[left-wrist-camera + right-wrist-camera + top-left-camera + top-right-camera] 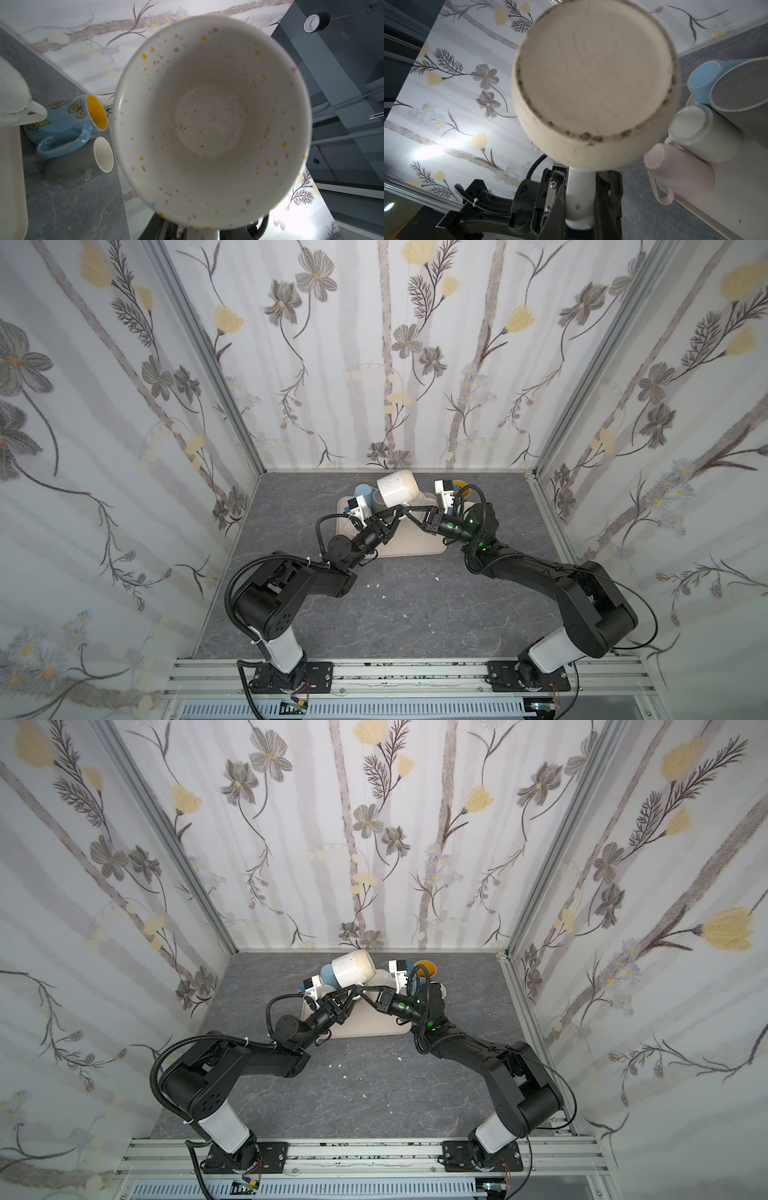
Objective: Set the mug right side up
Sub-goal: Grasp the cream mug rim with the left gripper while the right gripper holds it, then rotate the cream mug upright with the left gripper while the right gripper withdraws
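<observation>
Mug (397, 487): held up in the air on its side, above the far end of the tray (415, 547), with nothing below touched by it.
Mug's facing: the mouth is turned toward the left arm and the bare beige base toward the right arm. The speckled inside is seen filling the left wrist view.
Handle (579, 197): pointed downward under the body, and that is where both arms are met.
Right gripper (413, 512): the jaws are closed almost fully onto the handle. In the right wrist view a black finger is pressed against each side of it.
Left gripper (395, 515): brought in tip to tip with the right one, just under the mug. How far its jaws are parted, and whether the handle is touched, cannot be told.
Tray: its left side is crowded with a light blue mug (702, 83), a large grey mug (741, 97), a white mug (695, 133) and a pink mug (679, 172).
Worktop (415, 614): a butterfly mug (68, 116) with a yellow inside and a small grey mug (79, 164) are stood mouth-up beside the tray, on the right arm's side.
</observation>
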